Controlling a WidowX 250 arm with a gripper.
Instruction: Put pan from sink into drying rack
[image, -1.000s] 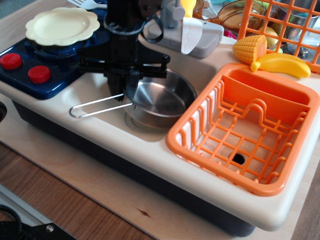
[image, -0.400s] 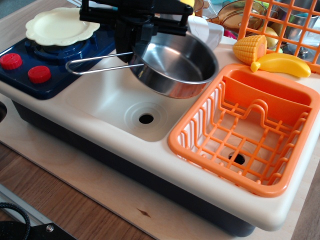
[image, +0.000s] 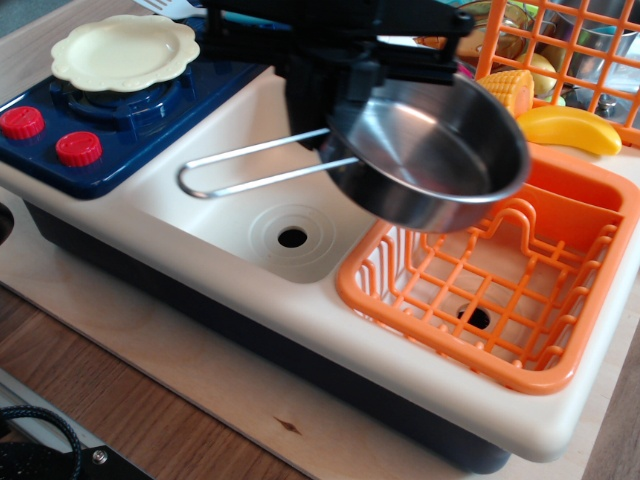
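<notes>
My black gripper (image: 335, 105) is shut on the left rim of the shiny steel pan (image: 430, 150), where its wire-loop handle (image: 250, 170) joins. The pan hangs in the air, tilted, over the left end of the orange drying rack (image: 480, 290). The handle sticks out left over the cream sink (image: 235, 205), whose drain hole (image: 292, 237) is bare. The rack's grid bottom holds nothing.
A cream scalloped plate (image: 125, 50) sits on the blue stove (image: 95, 125) with red knobs at left. Toy corn (image: 508, 88) and a banana (image: 565, 125) lie behind the rack. A tall orange grid basket (image: 560, 50) stands at the back right.
The gripper has lifted the pan out of the sink and carried it right. The pan now hangs over the rack's left end, and the sink drain is uncovered.
</notes>
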